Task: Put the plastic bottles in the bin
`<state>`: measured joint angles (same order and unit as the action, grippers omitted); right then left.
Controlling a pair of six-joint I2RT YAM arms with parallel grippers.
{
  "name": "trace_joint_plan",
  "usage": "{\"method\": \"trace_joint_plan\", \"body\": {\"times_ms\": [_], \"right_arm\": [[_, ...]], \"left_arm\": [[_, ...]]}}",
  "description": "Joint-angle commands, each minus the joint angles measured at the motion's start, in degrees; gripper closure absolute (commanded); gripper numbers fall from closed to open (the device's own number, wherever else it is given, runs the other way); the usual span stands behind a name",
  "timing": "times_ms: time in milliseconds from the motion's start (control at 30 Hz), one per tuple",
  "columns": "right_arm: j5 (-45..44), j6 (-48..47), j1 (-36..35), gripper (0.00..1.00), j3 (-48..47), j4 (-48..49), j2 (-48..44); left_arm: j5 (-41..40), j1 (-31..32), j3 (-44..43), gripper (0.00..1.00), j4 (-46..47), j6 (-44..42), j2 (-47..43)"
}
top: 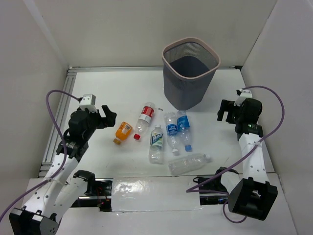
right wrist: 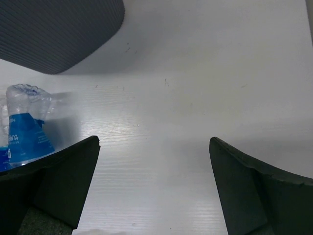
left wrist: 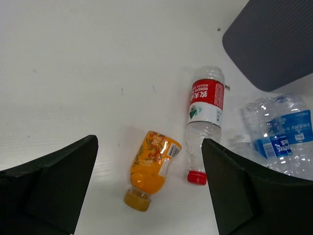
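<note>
Six bottles lie on the white table: an orange bottle [top: 122,132], a red-label bottle [top: 145,119], a green-white-label bottle [top: 156,143], two blue-label bottles [top: 171,131] [top: 184,129] and an unlabelled clear bottle [top: 188,164]. The grey mesh bin [top: 190,73] stands upright behind them. My left gripper [top: 108,116] is open and empty, left of the orange bottle [left wrist: 152,169], which shows between its fingers beside the red-label bottle [left wrist: 205,113]. My right gripper [top: 224,110] is open and empty, right of the bin [right wrist: 58,29], over bare table; one blue-label bottle [right wrist: 24,129] shows at its left.
White walls enclose the table on the left, back and right. An aluminium rail [top: 58,117] runs along the table's left edge. A clear plastic sheet [top: 151,193] lies at the near edge between the arm bases.
</note>
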<state>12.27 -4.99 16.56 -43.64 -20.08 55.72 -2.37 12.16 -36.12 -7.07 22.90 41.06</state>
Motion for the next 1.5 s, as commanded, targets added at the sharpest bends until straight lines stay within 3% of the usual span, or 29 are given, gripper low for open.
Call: {"method": "trace_joint_plan", "body": {"times_ms": [0,233,333,367,433,467,500,567,600,633,667,700,767,933,1133,1300,1433,1467], "right_arm": [[2.1,-0.4,0.8,0.0,-2.1,-1.6,-0.5],[4.7,-1.0,1.5,0.0,-1.0,-1.1,-0.5],[12.0,-10.6,2.0,0.0,-1.0,-3.1,-0.5],[14.4,-12.1,2.0,0.1,-0.5,-3.9,-0.5],[20.2,-13.9,2.0,0.49,-0.5,-5.1,0.6],[21.5,-12.9,2.0,0.83,0.2,-5.1,0.6],[22.1,-12.9,2.0,0.9,0.2,-5.1,1.2],[23.8,-12.9,2.0,0.85,0.2,-4.4,1.2],[23.8,-12.9,2.0,0.58,0.2,-4.4,1.8],[24.3,-12.9,2.0,0.43,0.2,-4.4,1.8],[24.3,-12.9,2.0,0.36,0.2,-4.4,2.8],[24.3,-12.9,2.0,0.27,-0.3,-4.4,4.1],[24.3,-12.9,2.0,0.2,-0.3,-4.4,5.3],[25.3,-15.5,2.0,0.08,-0.8,-4.4,6.5],[25.9,-19.4,1.5,0.05,-1.5,-4.4,9.0],[25.1,-20.2,-1.7,0.05,-2.0,-2.6,11.5],[21.8,-18.3,-6.5,0.14,-0.9,0.6,13.7],[21.2,-16.9,-8.0,0.16,-0.9,1.3,14.3]], "left_arm": [[1.5,0.0,-1.1,0.0,-1.5,0.6,0.6],[1.5,0.0,-3.0,0.0,-3.2,0.6,5.3],[1.5,0.0,-3.5,0.0,-3.7,0.6,7.0],[2.0,0.0,-3.5,0.0,-3.7,0.6,7.0],[2.0,0.0,-4.0,0.17,-3.2,0.0,9.6],[2.5,0.0,-5.4,0.31,-3.2,-0.7,10.7],[2.5,0.0,-6.1,0.44,-3.7,-0.7,11.9],[3.1,0.0,-8.4,0.59,-5.0,-1.3,16.3],[3.1,0.0,-9.1,0.57,-5.6,-1.9,17.9],[3.1,0.0,-9.7,0.48,-6.4,-1.9,19.4],[3.1,0.8,-10.7,0.17,-6.4,-2.6,22.5],[3.1,2.0,-10.7,0.07,-7.0,-2.6,23.8],[3.1,3.6,-11.6,0.0,-7.8,-3.8,26.3],[-1.5,9.6,-13.8,0.0,-11.3,-6.3,34.4],[-1.5,12.1,-13.3,0.0,-11.9,-7.5,39.5],[-3.6,12.6,-12.7,0.09,-12.4,-7.0,45.0],[-4.3,13.1,-13.5,0.48,-13.0,-5.7,46.3],[-4.8,13.1,-14.5,0.61,-13.0,-5.7,44.8]]}}
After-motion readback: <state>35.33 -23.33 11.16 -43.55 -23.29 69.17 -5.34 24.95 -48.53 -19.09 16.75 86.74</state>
